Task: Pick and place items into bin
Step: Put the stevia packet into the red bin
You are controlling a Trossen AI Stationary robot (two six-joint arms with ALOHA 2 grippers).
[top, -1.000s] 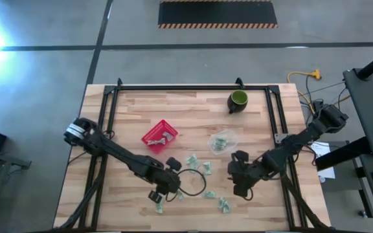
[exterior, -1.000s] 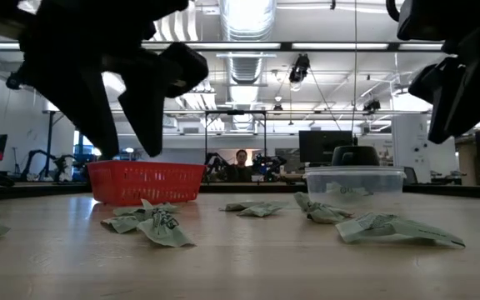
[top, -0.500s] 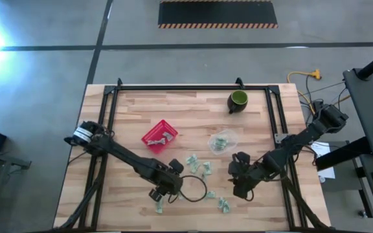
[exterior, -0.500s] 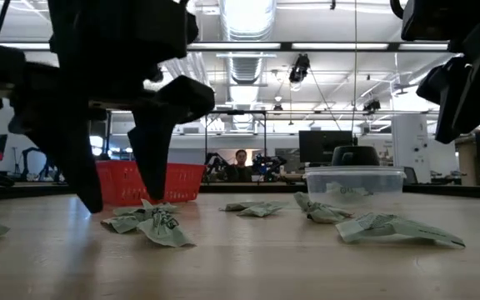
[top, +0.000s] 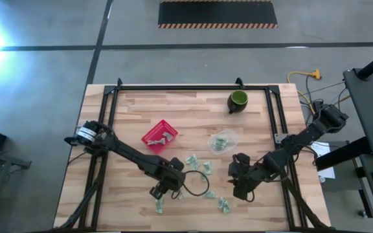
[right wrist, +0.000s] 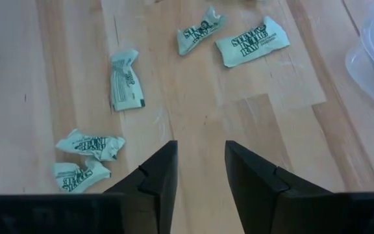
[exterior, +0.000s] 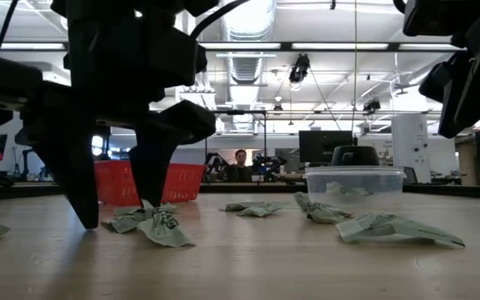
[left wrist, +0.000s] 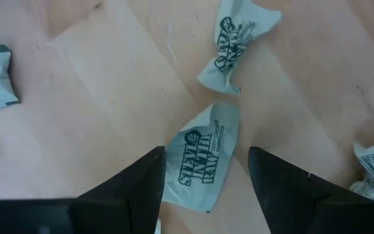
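Left gripper (left wrist: 205, 179) now lowered with fingers spread astride a flat packet (left wrist: 201, 156) at table's six o'clock, poised to pinch; right gripper (right wrist: 200, 170) half-spread, empty, at four o'clock.

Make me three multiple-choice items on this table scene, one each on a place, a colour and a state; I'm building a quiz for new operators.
1. Where is the green cup?
A. near the table's far edge
B. inside the red basket
C. under the left arm

2. What colour is the basket?
A. blue
B. red
C. yellow

3. How does the left gripper stand?
A. shut on a packet
B. open, astride a packet
C. out of view

Key: 1 A, the high view shows it there. 2 B, both table views show red. 3 B, the left wrist view shows the fingers spread either side.
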